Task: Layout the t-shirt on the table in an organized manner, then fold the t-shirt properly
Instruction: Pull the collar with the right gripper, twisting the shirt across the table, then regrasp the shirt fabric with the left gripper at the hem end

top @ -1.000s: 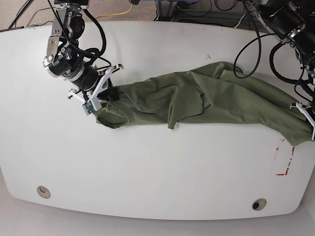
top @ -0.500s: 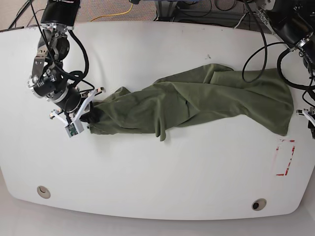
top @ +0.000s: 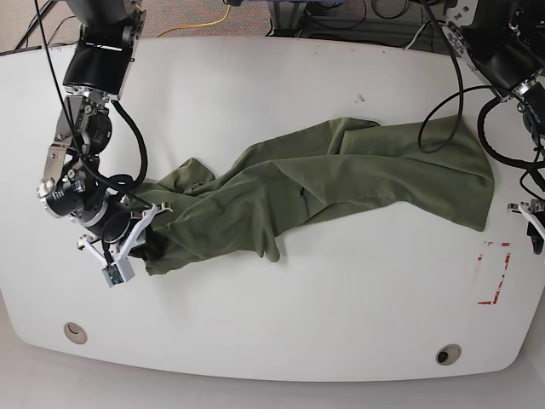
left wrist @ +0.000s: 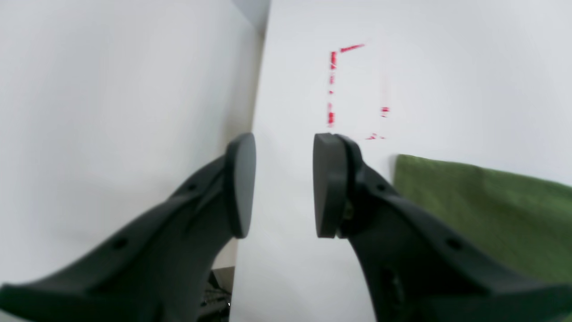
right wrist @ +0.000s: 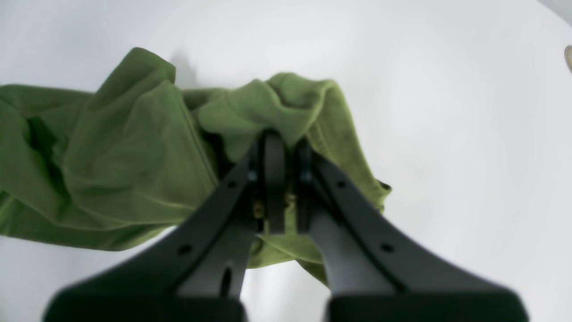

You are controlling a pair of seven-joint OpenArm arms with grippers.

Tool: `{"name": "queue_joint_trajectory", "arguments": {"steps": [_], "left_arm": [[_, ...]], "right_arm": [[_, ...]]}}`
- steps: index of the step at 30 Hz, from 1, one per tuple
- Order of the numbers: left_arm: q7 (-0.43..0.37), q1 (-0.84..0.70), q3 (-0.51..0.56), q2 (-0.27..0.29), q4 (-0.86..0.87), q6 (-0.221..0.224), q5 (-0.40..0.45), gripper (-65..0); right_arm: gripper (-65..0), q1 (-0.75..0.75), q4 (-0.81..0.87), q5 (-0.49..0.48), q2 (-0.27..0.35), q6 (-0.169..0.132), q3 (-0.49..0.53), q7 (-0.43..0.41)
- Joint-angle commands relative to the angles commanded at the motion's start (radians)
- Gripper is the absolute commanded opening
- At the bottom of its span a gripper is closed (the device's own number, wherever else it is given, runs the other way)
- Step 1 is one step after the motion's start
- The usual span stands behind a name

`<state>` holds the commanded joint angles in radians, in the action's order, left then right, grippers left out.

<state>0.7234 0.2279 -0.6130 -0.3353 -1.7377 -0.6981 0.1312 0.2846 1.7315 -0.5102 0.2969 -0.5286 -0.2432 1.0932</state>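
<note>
The olive-green t-shirt (top: 341, 175) lies bunched in a long diagonal strip across the white table (top: 298, 324). My right gripper (top: 149, 244) is shut on the shirt's left end; in the right wrist view its fingers (right wrist: 275, 179) pinch a fold of the fabric (right wrist: 134, 152). My left gripper (top: 535, 223) is open and empty at the table's right edge, apart from the shirt. In the left wrist view the gap between its pads (left wrist: 283, 185) shows bare table, with the shirt's corner (left wrist: 491, 210) just to the right.
A red tape rectangle (top: 492, 273) marks the table near its right edge and shows in the left wrist view (left wrist: 333, 85). Two round grommets (top: 75, 331) (top: 447, 354) sit near the front edge. Cables hang behind the table.
My right gripper has dragged the shirt's left end left and toward the front edge. My left gripper has let go of the right end, which slid left away from it.
</note>
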Motion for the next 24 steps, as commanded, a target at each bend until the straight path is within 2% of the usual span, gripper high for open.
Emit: {"name": "queue_joint_trajectory", "arguments": {"steps": [3,7,10,12,14,16,24], "left_arm": [[0.029,-0.069,0.000,0.002,-0.040,0.000,-0.002,-44.6],[0.038,-0.176,-0.002,0.048,-0.117,0.000,-0.005,-43.6],[0.038,-0.256,-0.014,0.063,-0.137,0.000,-0.008,-37.8],[0.038,-0.293,-0.037,0.074,-0.137,0.000,-0.011,-31.4],[0.037,-0.308,-0.075,0.101,-0.135,0.000,-0.040,-25.7],[0.038,-0.313,-0.115,0.126,-0.135,0.000,-0.084,-22.6],[0.038,-0.354,-0.133,0.141,-0.064,0.000,-0.195,-21.0]], "right_arm": [[-65.0,0.012,-0.025,0.000,-0.003,0.000,0.011,0.000],[-65.0,0.014,-0.040,0.005,-0.011,0.000,0.026,-0.002],[-65.0,0.012,-0.040,0.003,-0.014,0.000,0.028,-0.002],[-65.0,0.009,-0.041,0.002,-0.021,0.000,0.028,-0.002],[-65.0,0.008,-0.041,0.008,-0.037,0.000,0.028,-0.002],[-65.0,0.006,-0.041,0.008,-0.040,0.000,0.028,-0.002],[-65.0,-0.015,-0.041,0.005,-0.049,-0.002,0.028,-0.003]]}}
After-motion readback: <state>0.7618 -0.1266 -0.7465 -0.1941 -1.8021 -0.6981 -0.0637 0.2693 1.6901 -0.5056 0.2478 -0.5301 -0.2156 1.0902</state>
